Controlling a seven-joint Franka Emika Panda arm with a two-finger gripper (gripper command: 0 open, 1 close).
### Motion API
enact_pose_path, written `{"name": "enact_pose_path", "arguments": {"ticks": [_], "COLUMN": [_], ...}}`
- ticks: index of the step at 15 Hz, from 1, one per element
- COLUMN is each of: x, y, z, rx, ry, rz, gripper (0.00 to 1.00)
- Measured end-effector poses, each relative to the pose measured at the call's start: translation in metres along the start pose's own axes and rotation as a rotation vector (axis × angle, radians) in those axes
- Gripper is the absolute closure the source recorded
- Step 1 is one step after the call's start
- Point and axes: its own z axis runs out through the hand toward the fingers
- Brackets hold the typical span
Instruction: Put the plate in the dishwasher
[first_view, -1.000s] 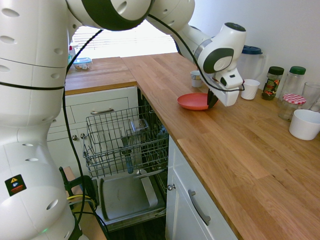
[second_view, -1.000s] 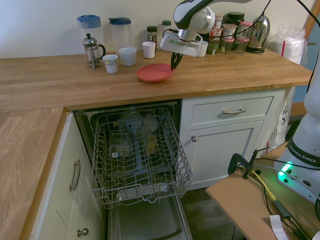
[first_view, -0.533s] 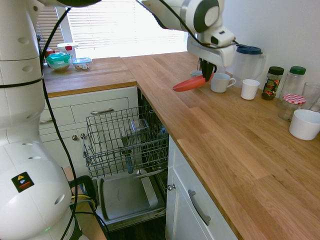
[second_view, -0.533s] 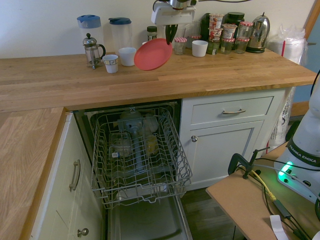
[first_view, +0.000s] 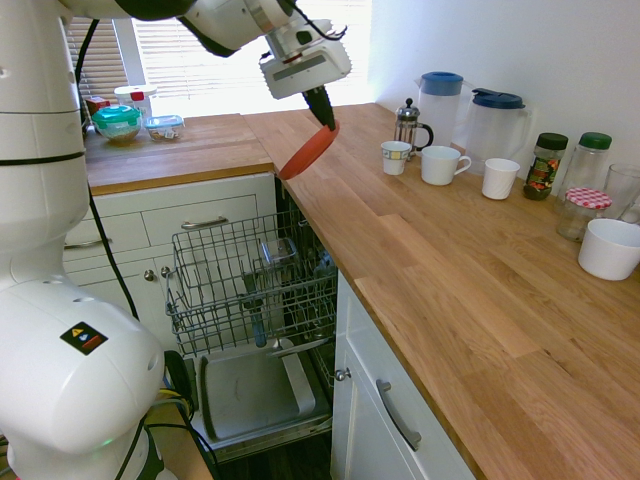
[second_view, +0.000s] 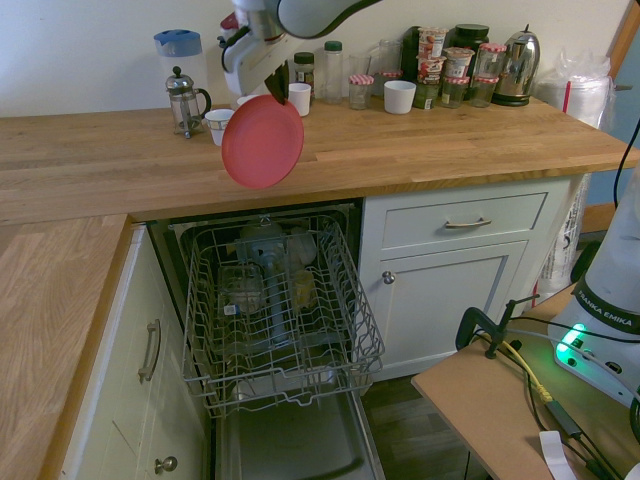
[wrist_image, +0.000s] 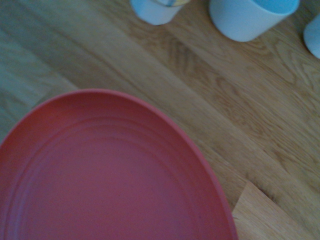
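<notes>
The gripper (second_view: 277, 82) is clenching the rim of the red-orange plate (second_view: 262, 142), pinching its upper edge so the plate is hanging tilted in the air, clear of the wooden counter (first_view: 480, 300). In the second exterior view the plate is showing its round face, with the fingers at about 1 o'clock on its rim. In the first exterior view the plate (first_view: 308, 152) is appearing nearly edge-on, slanting down toward 7 o'clock from the grip. It is hovering over the counter's front edge, above the open dishwasher (second_view: 270, 300), whose grey wire rack (first_view: 250, 275) is pulled out over the lowered door (first_view: 255, 390).

In the wrist view the plate (wrist_image: 105, 175) is filling the lower part of the picture, with concentric ridges on its face and two white cups (wrist_image: 250, 17) on the wood beyond it.

The plate is looking stiff, shallow and light, likely plastic or thin ceramic; which one is not clear. Its matte surface is probably giving fair friction, but a rim pinch is leaving the whole disc free to swing about the fingers, so quick moves are risking a slip or a pivot. The rim is the sensible place to hold it, since that is letting the lower edge slide down between the rack's tines. A few items are already standing in the rack's middle, so a free slot needs choosing.
</notes>
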Motion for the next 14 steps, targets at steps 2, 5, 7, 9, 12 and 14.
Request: {"name": "enact_pose_path", "arguments": {"ticks": [2,5,7,9,12,14], "x": [-0.038,-0.079,-0.099,-0.1,-0.114,-0.144], "y": [-0.025,-0.047,-0.051,-0.05,-0.059,-0.072], "z": [0.002,0.013,0.016,0.013,0.0,-0.011], "rx": [-0.05,-0.113,-0.139,-0.17,-0.211,-0.213], "ry": [0.05,0.102,0.118,0.156,0.268,0.33], "rz": [-0.116,-0.283,-0.402,-0.569,-0.68,-0.744], "gripper": [1.0,1.0,1.0,1.0,1.0,1.0]}}
